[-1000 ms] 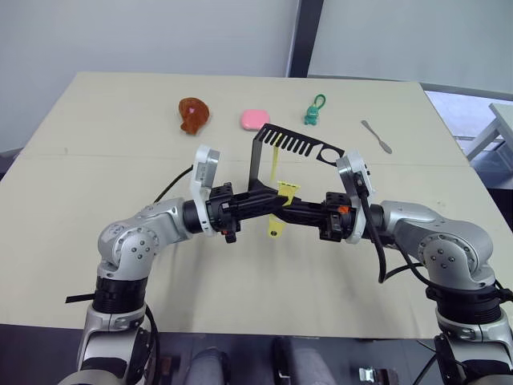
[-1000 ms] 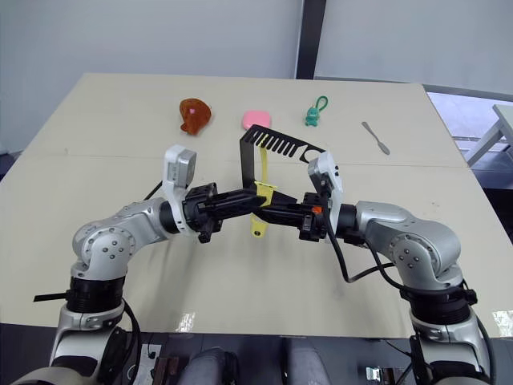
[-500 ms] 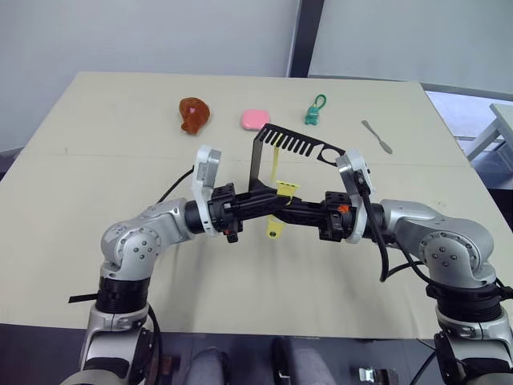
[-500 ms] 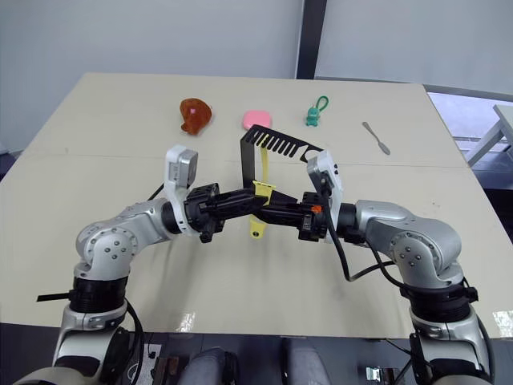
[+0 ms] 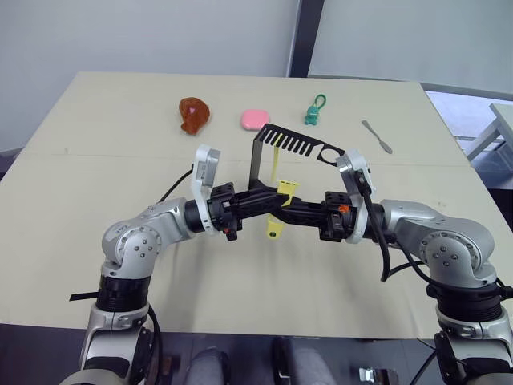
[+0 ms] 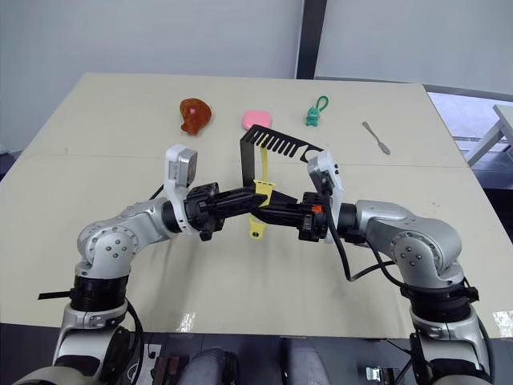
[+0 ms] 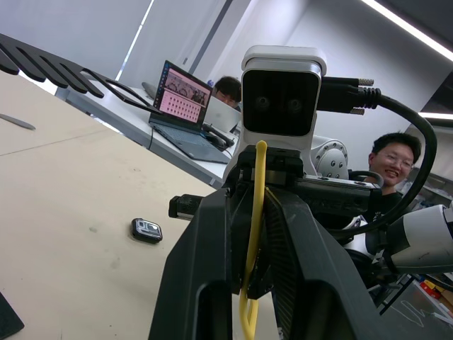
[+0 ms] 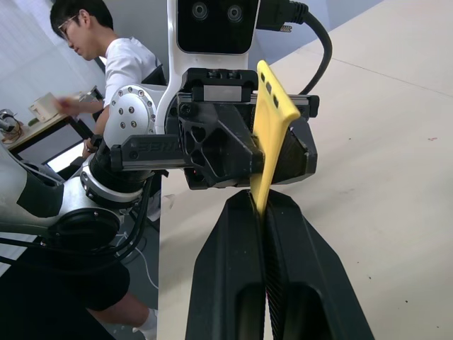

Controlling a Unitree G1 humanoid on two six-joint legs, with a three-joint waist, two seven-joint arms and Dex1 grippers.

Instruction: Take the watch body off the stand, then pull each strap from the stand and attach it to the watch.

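Beige tabletop [image 5: 96, 184] carries the stand [image 5: 258, 156], one yellow strap [image 5: 274, 164] hanging on it. Right claw is clamped on, and left claw [image 5: 276, 202] slightly open around, the second strap [image 5: 279, 210] above it. Watch body [image 7: 146, 230] lies apart; neither strap is attached. Keyring figure [image 5: 313, 112] and spatula [image 5: 376, 137] sit clear.

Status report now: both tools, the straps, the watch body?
Right tool shut on one yellow strap, left tool slightly open around it. Second strap hangs on stand. Watch body lies on table, apart.
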